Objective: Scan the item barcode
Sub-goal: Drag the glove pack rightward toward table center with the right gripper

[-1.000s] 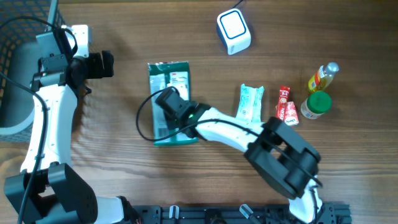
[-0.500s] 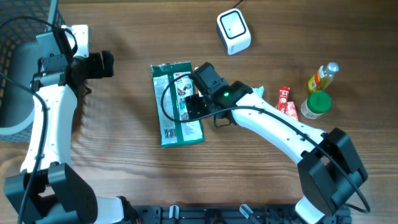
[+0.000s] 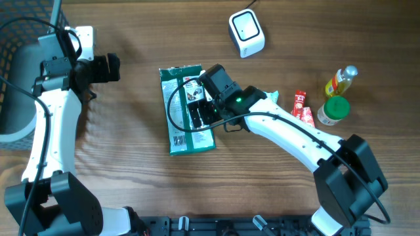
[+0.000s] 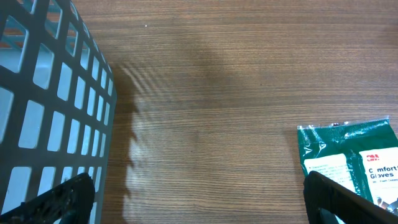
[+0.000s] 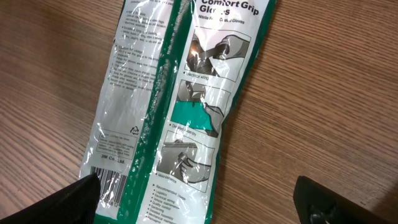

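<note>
Glove packet (image 3: 178, 134) flat on table (image 3: 118, 170), apart from mesh basket (image 4: 50, 106).

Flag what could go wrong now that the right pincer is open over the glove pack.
The glove pack lies flat and glossy on the table; the open right pincer may slip or pinch only film.
What looks like the barcode sits by one finger in the wrist view; a grip there could cover it.
The forearm crosses above the sachets and might sweep them.
</note>
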`<state>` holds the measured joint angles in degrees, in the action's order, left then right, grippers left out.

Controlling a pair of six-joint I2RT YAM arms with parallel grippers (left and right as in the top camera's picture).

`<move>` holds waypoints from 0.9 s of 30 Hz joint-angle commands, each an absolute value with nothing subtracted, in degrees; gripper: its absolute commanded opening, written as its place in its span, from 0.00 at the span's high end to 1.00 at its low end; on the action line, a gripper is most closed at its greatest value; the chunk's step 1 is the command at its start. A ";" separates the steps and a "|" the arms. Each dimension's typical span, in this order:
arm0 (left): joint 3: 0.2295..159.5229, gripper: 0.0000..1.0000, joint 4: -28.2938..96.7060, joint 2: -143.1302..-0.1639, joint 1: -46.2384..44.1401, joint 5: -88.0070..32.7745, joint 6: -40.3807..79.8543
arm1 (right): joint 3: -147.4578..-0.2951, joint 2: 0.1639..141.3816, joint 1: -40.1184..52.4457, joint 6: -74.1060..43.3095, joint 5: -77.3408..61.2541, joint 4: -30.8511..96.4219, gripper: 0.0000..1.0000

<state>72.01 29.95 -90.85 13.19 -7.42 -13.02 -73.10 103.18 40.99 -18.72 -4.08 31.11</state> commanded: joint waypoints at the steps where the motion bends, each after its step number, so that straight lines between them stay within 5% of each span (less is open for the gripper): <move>1: 72.77 0.00 29.85 -90.11 13.37 -8.08 -13.72 | -72.55 105.32 40.84 -18.02 -3.88 30.83 0.00; 12: 72.77 0.00 29.82 -90.11 13.37 -8.10 -13.72 | -72.51 113.40 40.86 -18.13 -6.26 27.11 0.01; 16: 72.77 0.00 29.85 -90.11 13.37 -8.10 -13.72 | -72.51 116.88 41.01 -18.48 -15.40 23.33 0.12; 27: 72.77 0.00 29.85 -90.11 13.37 -8.10 -13.72 | -71.64 119.44 41.69 -23.16 -12.27 21.87 0.42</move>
